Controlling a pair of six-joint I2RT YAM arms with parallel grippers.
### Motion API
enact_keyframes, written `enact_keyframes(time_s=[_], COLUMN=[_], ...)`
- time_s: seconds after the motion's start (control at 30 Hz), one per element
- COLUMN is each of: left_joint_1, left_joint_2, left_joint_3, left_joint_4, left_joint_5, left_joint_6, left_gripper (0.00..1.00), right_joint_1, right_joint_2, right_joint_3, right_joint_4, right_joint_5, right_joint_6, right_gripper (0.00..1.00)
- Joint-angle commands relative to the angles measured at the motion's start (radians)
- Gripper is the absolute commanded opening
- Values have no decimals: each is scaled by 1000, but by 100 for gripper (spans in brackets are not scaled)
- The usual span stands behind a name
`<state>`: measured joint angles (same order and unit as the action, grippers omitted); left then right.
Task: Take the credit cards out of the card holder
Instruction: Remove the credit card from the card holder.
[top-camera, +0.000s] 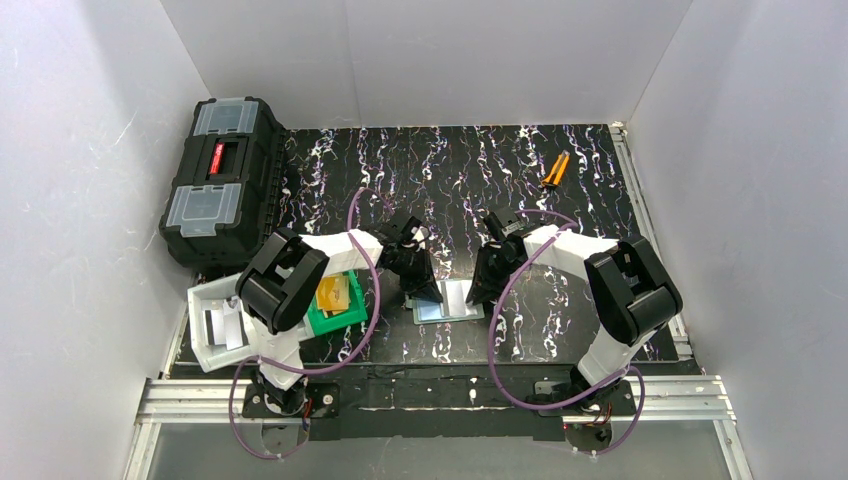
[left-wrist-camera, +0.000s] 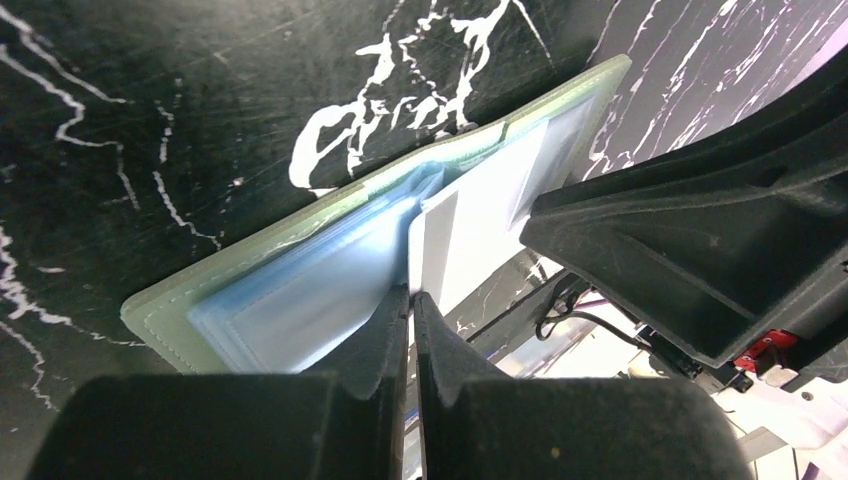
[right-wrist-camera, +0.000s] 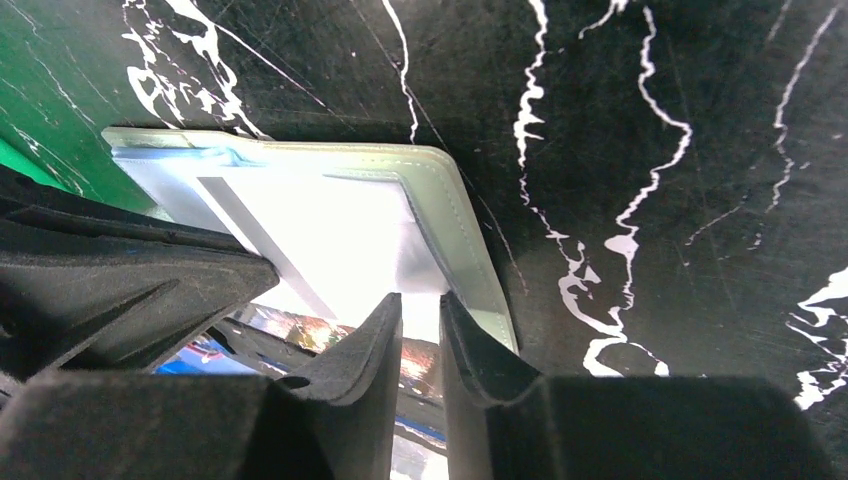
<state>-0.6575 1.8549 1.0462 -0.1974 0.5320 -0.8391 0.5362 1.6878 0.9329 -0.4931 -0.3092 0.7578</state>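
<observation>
Card holder (top-camera: 455, 300), a small flat grey-green bifold with a glossy pale blue-grey inside, lies opened flat on the black white-veined table (top-camera: 450, 170), between the two arms' tips. The left gripper (left-wrist-camera: 411, 300) is clenched, its fingertips down where the two inner panels meet. The right gripper (right-wrist-camera: 420, 300) stands slightly parted over the right panel's edge, grasping nothing. Gold-orange flat plastic credit cards (top-camera: 334, 294) lie in the bright green plastic bin (top-camera: 340, 323), left of the card holder and apart from it.
</observation>
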Motion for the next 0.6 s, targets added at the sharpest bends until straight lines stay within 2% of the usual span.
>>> enact_keyframes(time_s=[0.0,0.3,0.57], left_joint_1=[18,18,18], left_joint_2=[-32,8,19], left_joint_3=[-2,4,2], left_joint_4=[-95,-83,-85], left_joint_5=[-38,-15,-11], left_joint_6=[33,27,31], left_gripper=[0,0,0], right_joint_1=[-1,15,52], right_joint_2=[-34,-4,17], right_joint_3=[-15,21,54], right_joint_4=[25,26,39], right_joint_5=[14,-7,-16], right_joint_6=[-24,-36,-26], right_gripper=[29,35,28])
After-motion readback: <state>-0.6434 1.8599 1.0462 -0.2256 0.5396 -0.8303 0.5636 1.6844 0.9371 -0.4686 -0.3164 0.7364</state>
